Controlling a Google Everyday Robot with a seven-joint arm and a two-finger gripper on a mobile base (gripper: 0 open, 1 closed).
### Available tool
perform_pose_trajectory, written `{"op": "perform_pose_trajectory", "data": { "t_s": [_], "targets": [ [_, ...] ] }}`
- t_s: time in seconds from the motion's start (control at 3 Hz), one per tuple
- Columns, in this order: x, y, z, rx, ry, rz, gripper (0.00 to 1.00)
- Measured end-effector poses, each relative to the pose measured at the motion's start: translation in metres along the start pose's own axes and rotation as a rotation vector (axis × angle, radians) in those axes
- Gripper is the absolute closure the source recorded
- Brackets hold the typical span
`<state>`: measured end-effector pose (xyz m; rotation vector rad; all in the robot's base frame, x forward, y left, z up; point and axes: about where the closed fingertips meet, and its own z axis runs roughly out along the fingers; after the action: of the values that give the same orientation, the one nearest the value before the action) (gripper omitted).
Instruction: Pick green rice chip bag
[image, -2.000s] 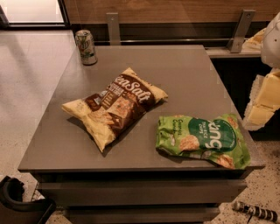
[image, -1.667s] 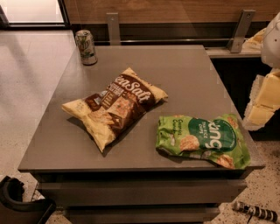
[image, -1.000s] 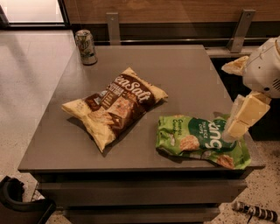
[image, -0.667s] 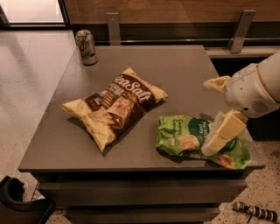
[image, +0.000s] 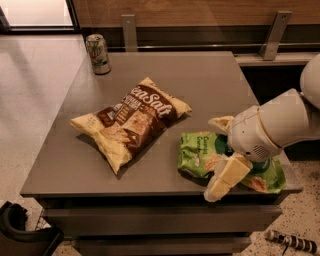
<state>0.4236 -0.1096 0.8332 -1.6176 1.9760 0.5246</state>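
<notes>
The arm (image: 285, 120) has swung in from the right edge of the view, and the gripper (image: 211, 157) that was off to the side of the bench (image: 210, 80) two seconds ago now sits over the green bag (image: 195, 150). The bags and the can have not shifted.

The fingers (image: 226, 176) are spread wide apart and hold nothing. One pale finger lies at the bag's far edge, and the other reaches across its near edge and ends over the front lip of the bench. The bag's middle lies between them. Whether either finger touches the bag, I cannot tell.

The green bag lies flat at the front right corner of the bench, and the round wrist covers its middle and part of its right half. The brown bag (image: 132, 120) lies to its left near the bench's centre, close to but apart from it. The can (image: 98, 54) stands upright at the far left corner, well apart from both.
</notes>
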Motion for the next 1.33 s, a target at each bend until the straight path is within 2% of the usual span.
{"op": "perform_pose_trajectory", "data": {
  "t_s": [1.33],
  "targets": [
    [-0.0049, 0.0048, 0.0021, -0.003, 0.007, -0.012, 0.93]
  ]
}}
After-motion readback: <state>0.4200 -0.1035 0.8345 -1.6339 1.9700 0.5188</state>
